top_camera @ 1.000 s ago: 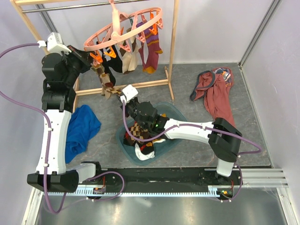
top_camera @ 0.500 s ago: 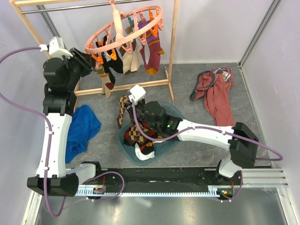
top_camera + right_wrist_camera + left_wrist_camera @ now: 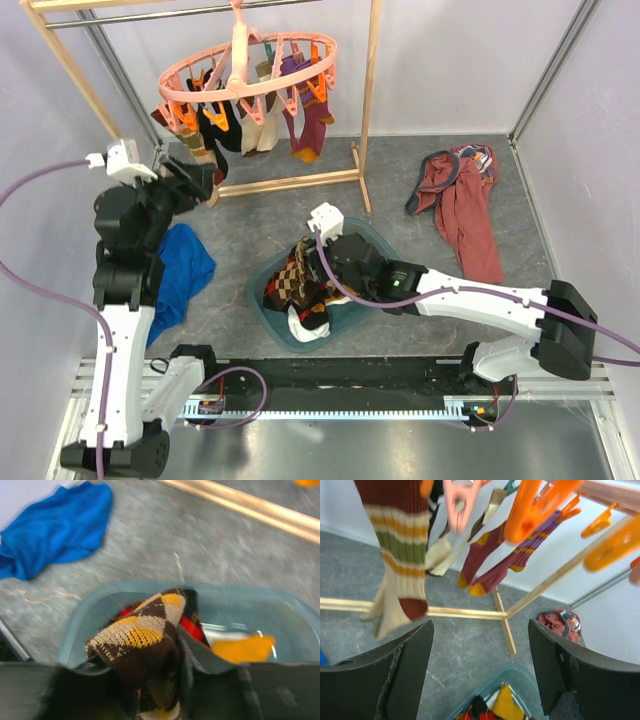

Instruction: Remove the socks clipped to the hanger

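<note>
left claw (image 3: 480,645) gaping open, empty; right claw (image 3: 150,672) around brown argyle sock (image 3: 145,635), can't tell if gripping. maroon-green striped ribbed sock (image 3: 400,545) looking soft, stretchy, so I'd be grabbing mid-leg.

Soft, even light is filling the space, leaving faint shadows. The orange clips (image 3: 527,515) are blurring up close. The blue cloth (image 3: 55,525) is smearing with motion.

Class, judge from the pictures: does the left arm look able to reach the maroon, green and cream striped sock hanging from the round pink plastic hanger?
Probably yes. The left pincer is open, and the maroon, green and cream striped sock hangs just ahead of its fingers, with nothing in between.
</note>
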`<state>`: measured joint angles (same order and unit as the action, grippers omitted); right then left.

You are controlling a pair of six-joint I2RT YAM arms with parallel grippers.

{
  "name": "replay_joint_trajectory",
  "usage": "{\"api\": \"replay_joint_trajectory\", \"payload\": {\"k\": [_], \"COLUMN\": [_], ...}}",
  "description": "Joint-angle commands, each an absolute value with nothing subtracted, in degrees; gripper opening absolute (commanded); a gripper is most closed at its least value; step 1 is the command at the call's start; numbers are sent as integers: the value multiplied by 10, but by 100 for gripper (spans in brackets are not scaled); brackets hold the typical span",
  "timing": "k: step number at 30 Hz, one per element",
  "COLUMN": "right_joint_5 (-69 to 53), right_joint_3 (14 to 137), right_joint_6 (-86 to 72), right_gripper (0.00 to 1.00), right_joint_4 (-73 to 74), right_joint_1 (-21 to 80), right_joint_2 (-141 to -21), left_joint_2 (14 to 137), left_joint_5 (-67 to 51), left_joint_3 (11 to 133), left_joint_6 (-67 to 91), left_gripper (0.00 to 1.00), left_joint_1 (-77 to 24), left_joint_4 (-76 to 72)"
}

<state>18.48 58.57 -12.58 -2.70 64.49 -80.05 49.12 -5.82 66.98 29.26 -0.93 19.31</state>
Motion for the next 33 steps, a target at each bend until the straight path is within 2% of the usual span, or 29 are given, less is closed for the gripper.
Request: {"api": "replay_joint_trajectory", "payload": {"k": [1, 4, 5, 6, 7, 8, 13, 20, 28, 33], "right_joint_5": [263, 293, 300, 306, 315, 331, 354, 315, 316, 279], "right_joint_3": [532, 525, 526, 530, 541, 548, 609, 680, 693, 655], "right_joint_6": [-168, -168, -170, -174, -179, -184, -216, -251, -289, -338], "right_gripper": [43, 52, 66, 75, 93, 98, 98, 98, 98, 98], "right_joint_4": [-4, 23, 31, 40, 64, 76, 154, 235, 222, 187], "right_joint_1": [641, 635, 636, 635, 635, 635, 635, 635, 635, 636], "right_joint_2": [-759, -768, -772, -775, -781, -783, -776, -774, -831, -896], "left_joint_2": [440, 397, 386, 371, 364, 360, 334, 312, 293, 289], "left_joint_5": [-109, -166, -179, -185, -191, -209, -266, -295, -305, -288], "left_joint_3": [593, 527, 501, 491, 483, 467, 417, 378, 371, 370], "left_joint_6": [294, 300, 299, 296, 292, 288, 264, 241, 244, 242], "left_gripper": [83, 84, 84, 84, 84, 84, 84, 84, 84, 84], "left_joint_1": [-8, -9, -9, -9, -10, -11, -55, -106, -115, -117], "left_joint_4": [192, 180, 175, 173, 172, 171, 128, 87, 80, 90]}}
